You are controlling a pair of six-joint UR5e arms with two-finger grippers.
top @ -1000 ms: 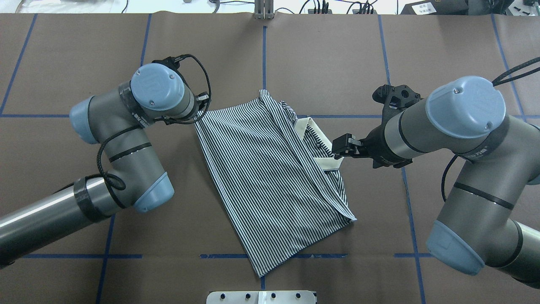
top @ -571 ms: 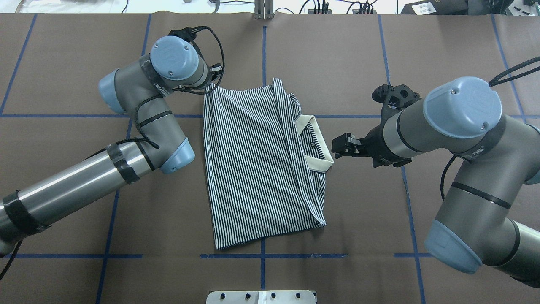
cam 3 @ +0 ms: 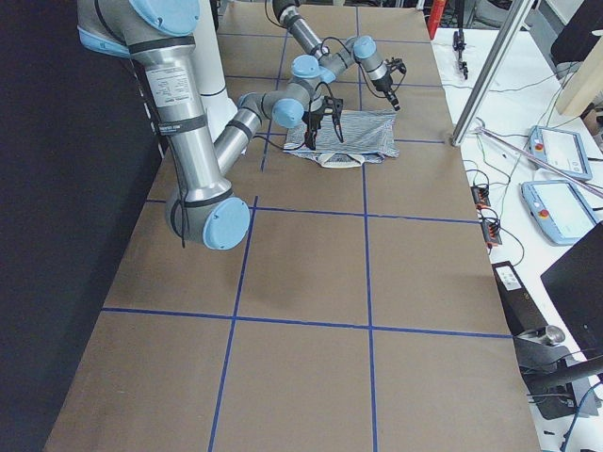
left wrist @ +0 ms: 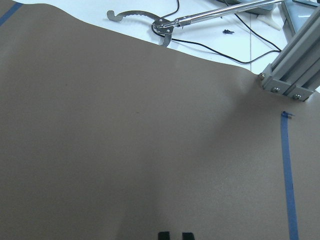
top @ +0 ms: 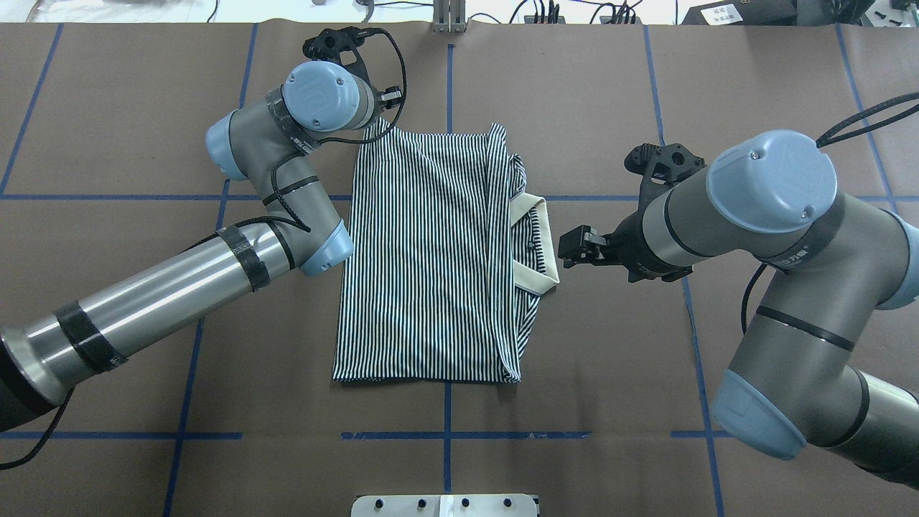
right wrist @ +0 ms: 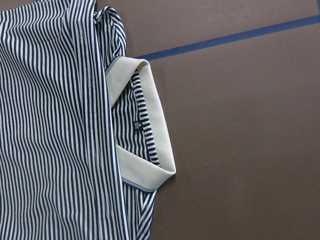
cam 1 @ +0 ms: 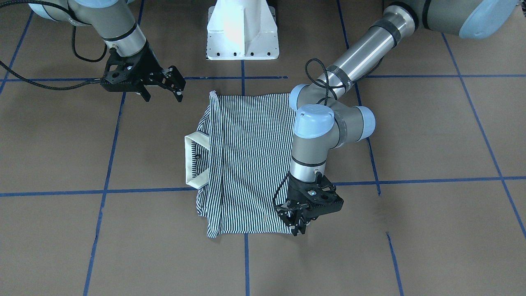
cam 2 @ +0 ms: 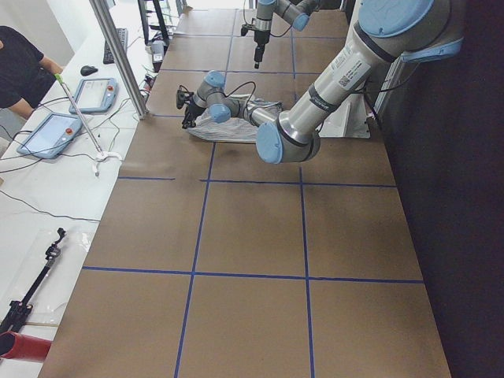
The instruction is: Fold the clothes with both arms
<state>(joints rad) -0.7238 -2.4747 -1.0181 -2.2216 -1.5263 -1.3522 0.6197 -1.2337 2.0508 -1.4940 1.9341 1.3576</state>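
One brown table (top: 574,108) bears two arms, the left arm (top: 143,309) and the right arm (top: 790,237), and one striped polo shirt (top: 423,258) folded flat at its middle. Of two grippers, the left gripper (cam 1: 300,224) opens, empty, just past the shirt's far corner. The right gripper (cam 1: 163,91) hangs spread open near the one white collar (top: 549,244).

Robotics lab, test bench.
Table (top: 574,86) papered brown w/ blue tape grid (top: 450,86); left arm (top: 143,309) + right arm (top: 790,287) by white pedestal (cam 1: 242,33) at table edge; teach pendants (cam 2: 94,93) beside table.
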